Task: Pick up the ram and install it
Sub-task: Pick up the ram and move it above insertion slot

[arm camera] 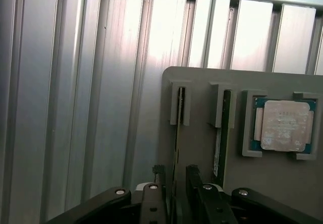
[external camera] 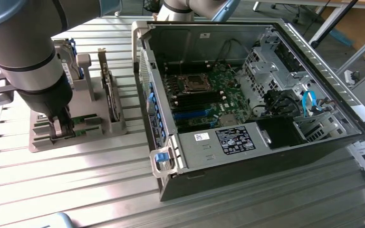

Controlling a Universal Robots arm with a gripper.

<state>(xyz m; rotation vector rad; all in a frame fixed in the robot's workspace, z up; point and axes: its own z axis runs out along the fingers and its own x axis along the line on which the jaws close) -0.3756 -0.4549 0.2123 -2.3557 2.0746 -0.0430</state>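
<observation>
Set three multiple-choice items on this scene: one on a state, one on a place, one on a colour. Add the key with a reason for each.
1. The computer case is: A shut; B lying open, motherboard showing; C upside down.
2. The gripper is: A inside the computer case; B raised far above everything; C at the grey holder, fingers astride a ram stick.
3. The processor lid is: A red; B silver; C black.
Key: 1 B, boards and cables lie exposed; 2 C, the stick runs between the open fingers; 3 B, it shows pale metal in its pocket.
</observation>
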